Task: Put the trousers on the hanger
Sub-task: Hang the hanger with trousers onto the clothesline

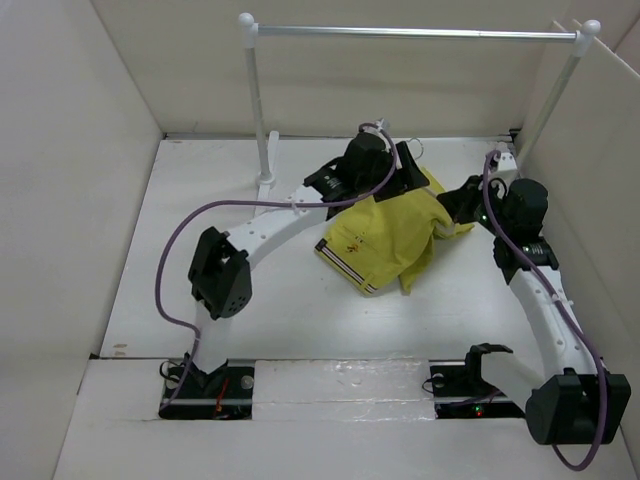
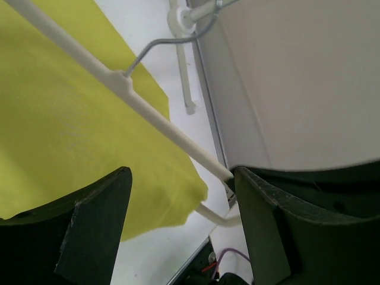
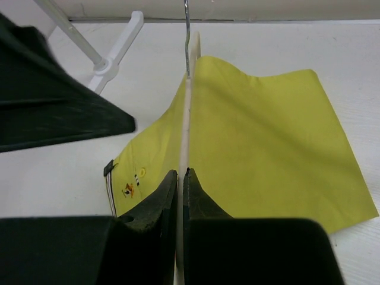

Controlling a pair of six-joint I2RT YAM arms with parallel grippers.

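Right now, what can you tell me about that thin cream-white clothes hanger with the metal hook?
The thin cream-white clothes hanger looks like smooth plastic: slim sloping arms, a rounded corner and a grey wire hook at its centre. The right gripper is shut on one arm, which shows edge-on to its wrist camera. The mustard-yellow cloth trousers spread on both sides of it. One end reaches a finger of the open left gripper.

mustard-yellow trousers (image 1: 385, 238), draped over the hanger's lower bar above the far middle of the table (image 1: 200, 190); striped waistband (image 1: 346, 263) at the near-left edge, small red marks just beside it. thin cream-white hanger (image 2: 148, 113) with a slim metal hook (image 2: 160, 44), its arm crossing the yellow cloth; edge-on from the right wrist, with cloth on both sides.
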